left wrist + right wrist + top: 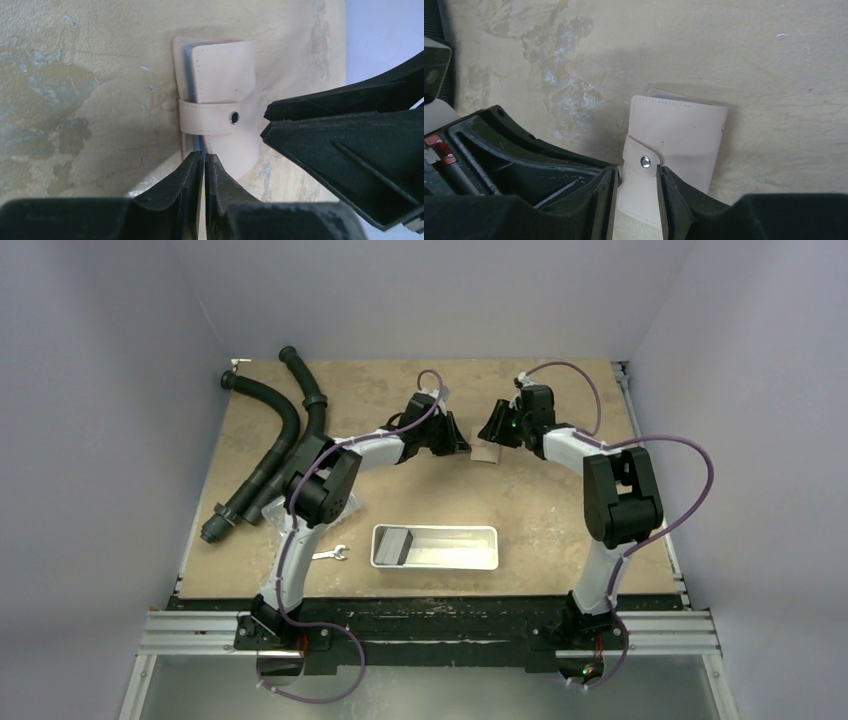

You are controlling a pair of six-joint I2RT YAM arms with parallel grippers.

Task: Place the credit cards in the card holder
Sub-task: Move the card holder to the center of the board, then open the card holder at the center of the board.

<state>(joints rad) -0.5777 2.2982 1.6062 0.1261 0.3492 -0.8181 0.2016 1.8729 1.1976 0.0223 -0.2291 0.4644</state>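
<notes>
Beige holder (225,75) folded shut, strap (207,117) snapped, held above tabletop (75,50). L hand (204,162) nearly closed, pinching its edge. R hand (636,175) half open astride strap; grip unclear.

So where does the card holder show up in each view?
Top external: card holder, small tan patch just above centre.
Left wrist: card holder fills the centre, strap across it.
Right wrist: card holder at lower centre.
Shared landmark: metal snap on its strap, both wrist views only.
</notes>
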